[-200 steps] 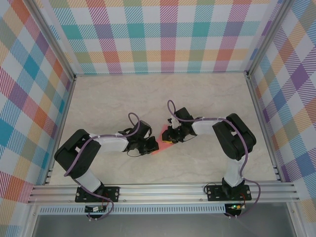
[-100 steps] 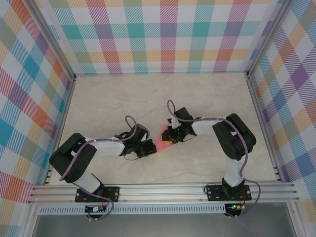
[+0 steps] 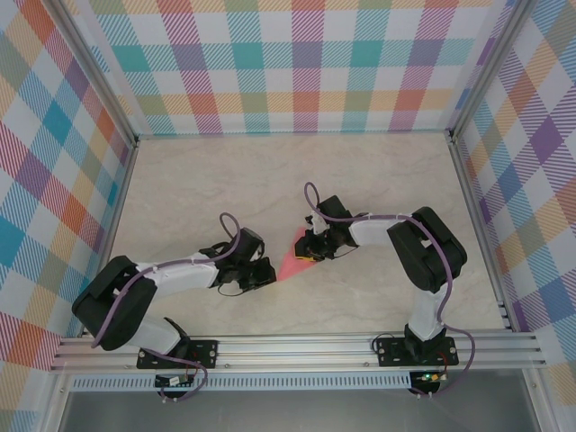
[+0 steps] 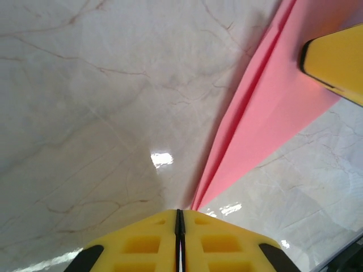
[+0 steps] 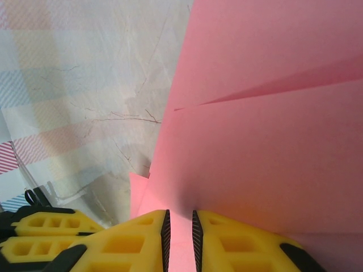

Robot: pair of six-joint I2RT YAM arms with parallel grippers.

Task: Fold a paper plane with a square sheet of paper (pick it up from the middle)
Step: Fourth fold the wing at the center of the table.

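**Item 1, your left tool (image 4: pixel 179 214).** Fingers pressed together, seam closed. The narrow tip of the pink paper (image 4: pixel 272 107) reaches their front edge. The wrist view does not let you tell whether that tip is caught between them.
Change: over the last second this tool has slid back toward the near left, off the paper it partly covered. Your left arm (image 3: pixel 162 279) has folded lower toward the left corner. More pink now shows between the two tools.

**Item 2, your right tool (image 5: pixel 180 215).** Fingers slightly apart at the paper, not pinching it; it shows in the slim gap between them.
Change: none. The tool and the right arm (image 3: pixel 418 247) sit where they were.

**Item 3, pink paper.** Folded, with a crease running along its length. In the left wrist view it tapers to a point at the left tool's fingertips and broadens toward the right tool's finger. It sits low at the tabletop, near the middle and slightly toward the near edge, between the two tools. It has not shifted.

**Item 4, tabletop (image 3: pixel 225 189).** Pale marble pattern, glossy, with small light glints.

**Item 5, surround.** Walls (image 3: pixel 297 63) of pastel check on three sides. A metal rail (image 3: pixel 297 346) along the near edge carries both arm bases.
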